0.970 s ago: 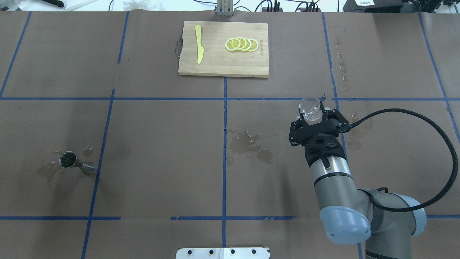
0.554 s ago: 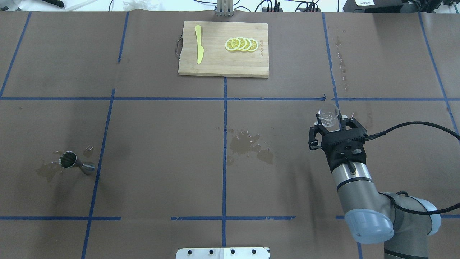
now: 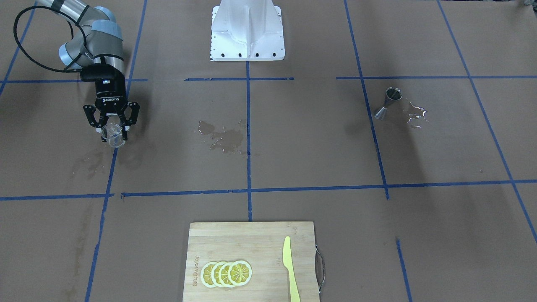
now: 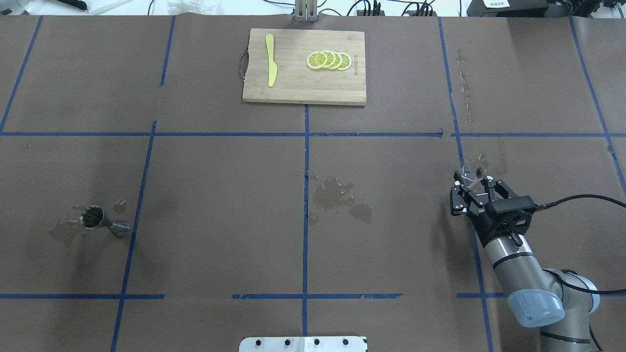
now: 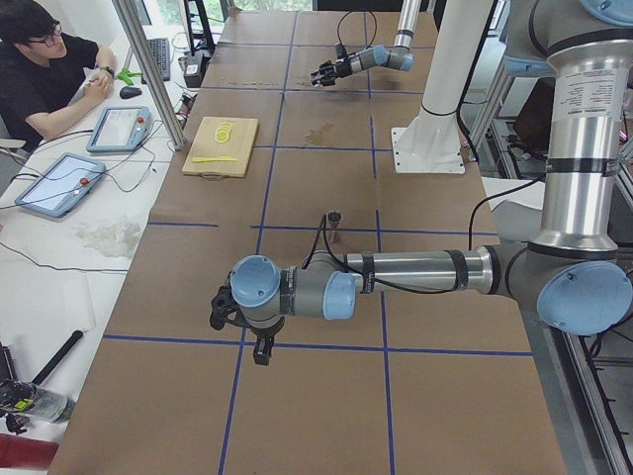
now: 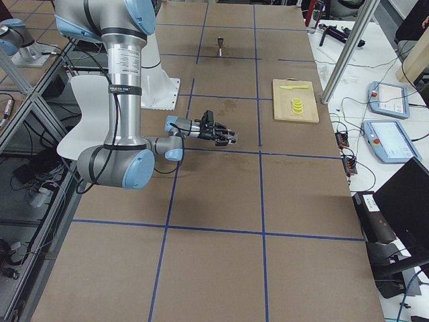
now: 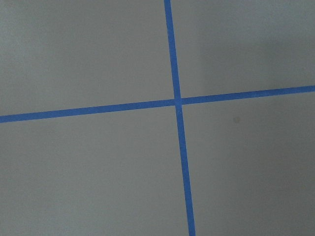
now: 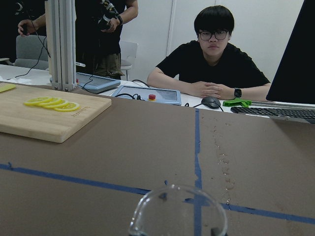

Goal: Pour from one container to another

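A small clear glass beaker [image 4: 471, 170] sits between the fingers of my right gripper [image 4: 473, 186], which is shut on it low over the right side of the table. The front view shows the same beaker [image 3: 113, 136] under the right gripper [image 3: 111, 128], and its rim [image 8: 178, 212] fills the bottom of the right wrist view. A steel jigger [image 4: 93, 217] stands far off on the left side, also the jigger [image 3: 390, 100]. My left gripper [image 5: 222, 309] shows only in the exterior left view, open and empty above the table.
A wooden cutting board [image 4: 293, 85] carries lemon slices [image 4: 328, 60] and a yellow knife [image 4: 271, 59] at the far middle. A wet spill [image 4: 337, 195] marks the table's centre, and more wet patches lie around the jigger. An operator [image 8: 214, 59] sits beyond the far edge.
My right arm has carried the beaker to the right and back toward the robot, and lower over the table. The jigger and board have not moved.
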`<state>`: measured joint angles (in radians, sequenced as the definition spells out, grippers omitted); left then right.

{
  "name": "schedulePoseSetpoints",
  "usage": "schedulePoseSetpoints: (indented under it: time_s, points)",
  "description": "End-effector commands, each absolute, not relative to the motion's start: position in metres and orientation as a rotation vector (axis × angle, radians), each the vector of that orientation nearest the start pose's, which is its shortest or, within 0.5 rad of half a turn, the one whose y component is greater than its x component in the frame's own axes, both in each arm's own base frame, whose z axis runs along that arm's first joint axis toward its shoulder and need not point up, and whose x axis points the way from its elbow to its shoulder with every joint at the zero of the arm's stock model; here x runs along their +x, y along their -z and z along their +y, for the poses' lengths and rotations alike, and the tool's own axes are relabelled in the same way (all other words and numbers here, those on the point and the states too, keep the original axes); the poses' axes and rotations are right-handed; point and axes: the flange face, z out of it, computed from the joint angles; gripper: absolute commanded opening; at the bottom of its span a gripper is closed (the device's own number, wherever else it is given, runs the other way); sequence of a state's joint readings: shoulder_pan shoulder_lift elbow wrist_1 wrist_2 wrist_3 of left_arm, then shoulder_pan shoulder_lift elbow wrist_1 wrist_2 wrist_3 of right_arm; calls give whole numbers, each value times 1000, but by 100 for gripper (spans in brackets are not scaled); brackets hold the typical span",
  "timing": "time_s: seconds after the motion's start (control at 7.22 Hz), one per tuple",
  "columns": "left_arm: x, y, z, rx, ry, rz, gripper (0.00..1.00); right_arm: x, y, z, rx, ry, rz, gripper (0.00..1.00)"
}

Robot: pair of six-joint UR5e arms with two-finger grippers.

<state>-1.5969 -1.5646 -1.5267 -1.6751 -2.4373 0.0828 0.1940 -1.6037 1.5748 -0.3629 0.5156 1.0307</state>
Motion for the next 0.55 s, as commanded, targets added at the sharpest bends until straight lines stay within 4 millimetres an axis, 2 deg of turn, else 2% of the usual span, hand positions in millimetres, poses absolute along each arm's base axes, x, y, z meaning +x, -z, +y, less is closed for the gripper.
schedulePoseSetpoints:
  time_s: [0.0, 0.42]
  points:
    - [-70, -666, -491, 102, -78, 862, 100, -400, -554, -302, 1214, -332, -648, 0]
    - [-70, -664, -493, 106, -80, 862, 100, -402, -570, -300, 1202, -304, -625, 0]
